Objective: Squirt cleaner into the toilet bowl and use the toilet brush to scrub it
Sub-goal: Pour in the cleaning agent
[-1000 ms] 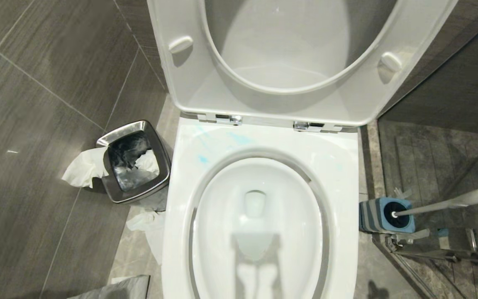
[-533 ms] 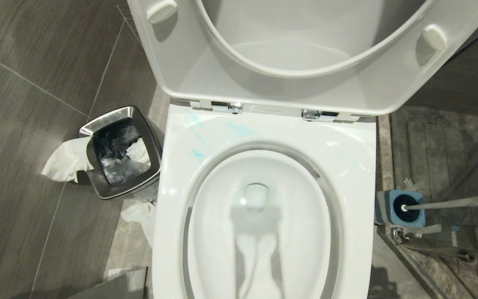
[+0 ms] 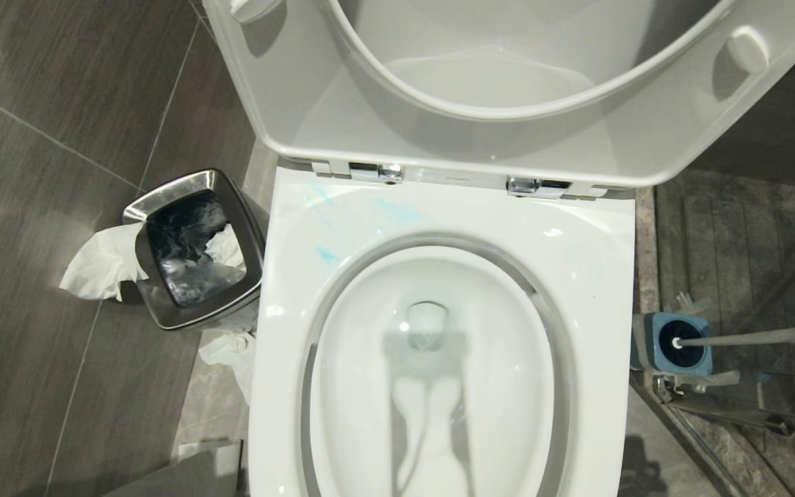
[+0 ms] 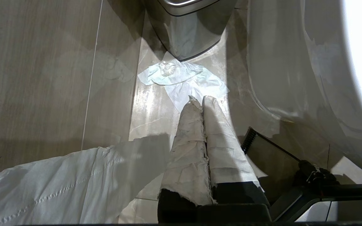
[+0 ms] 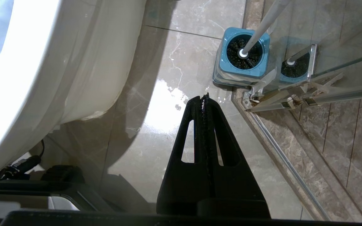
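— Right of the toilet bowl (image 3: 611, 276), where did the toilet brush (image 3: 749, 338) point?
— Head down in its blue holder (image 3: 673, 345), handle leaning rightward. No readable writing. Left pincer (image 4: 200, 100) and right pincer (image 5: 203, 99) were pressed closed, empty, above the floor (image 5: 156, 119).

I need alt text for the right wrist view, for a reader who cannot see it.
The shut right gripper hangs above a wet floor, pointing toward the toilet brush standing in its blue holder. The toilet bowl curves alongside.
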{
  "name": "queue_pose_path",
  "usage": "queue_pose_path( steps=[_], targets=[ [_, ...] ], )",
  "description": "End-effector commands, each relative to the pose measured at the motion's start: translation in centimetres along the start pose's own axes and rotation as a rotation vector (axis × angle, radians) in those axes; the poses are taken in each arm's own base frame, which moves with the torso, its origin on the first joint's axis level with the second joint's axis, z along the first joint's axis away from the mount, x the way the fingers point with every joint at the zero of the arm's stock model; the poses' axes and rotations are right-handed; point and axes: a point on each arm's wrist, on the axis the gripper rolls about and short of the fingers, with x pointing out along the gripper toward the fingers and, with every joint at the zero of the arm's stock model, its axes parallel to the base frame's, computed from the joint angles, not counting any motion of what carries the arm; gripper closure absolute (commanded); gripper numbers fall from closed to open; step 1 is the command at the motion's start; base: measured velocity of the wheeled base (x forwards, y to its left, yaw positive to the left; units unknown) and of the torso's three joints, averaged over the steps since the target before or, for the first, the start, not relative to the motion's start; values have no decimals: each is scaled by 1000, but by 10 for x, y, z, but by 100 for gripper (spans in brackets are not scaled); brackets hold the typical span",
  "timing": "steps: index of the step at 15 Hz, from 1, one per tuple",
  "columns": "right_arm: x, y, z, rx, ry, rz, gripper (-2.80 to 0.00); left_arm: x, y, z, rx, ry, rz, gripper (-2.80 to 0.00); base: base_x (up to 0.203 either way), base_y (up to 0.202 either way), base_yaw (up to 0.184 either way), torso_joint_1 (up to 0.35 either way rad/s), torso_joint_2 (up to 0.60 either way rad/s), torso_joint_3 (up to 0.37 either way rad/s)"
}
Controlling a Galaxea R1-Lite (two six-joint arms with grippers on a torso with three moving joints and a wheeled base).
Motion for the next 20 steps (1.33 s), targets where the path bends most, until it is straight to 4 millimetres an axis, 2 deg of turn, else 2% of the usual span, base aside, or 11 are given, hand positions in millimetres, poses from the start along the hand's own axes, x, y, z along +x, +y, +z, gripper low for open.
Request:
queue_pose_path(
  steps=[1,16,18,20],
  targets=[
    [0,0,0,0,-1,1,0,0,0,-1,-1,5,0,0,0,0,0,0,0,0],
    [0,0,1,-1,-1,-18,0,0,0,-1,-1,5,0,0,0,0,0,0,0,0],
    [-4,0,10,0,-14,-23,0,0,0,-1,-1,5,0,0,0,0,0,0,0,0],
    [-14,0,34,0,40,-33,0,0,0,-1,-1,5,0,0,0,0,0,0,0,0]
  ],
)
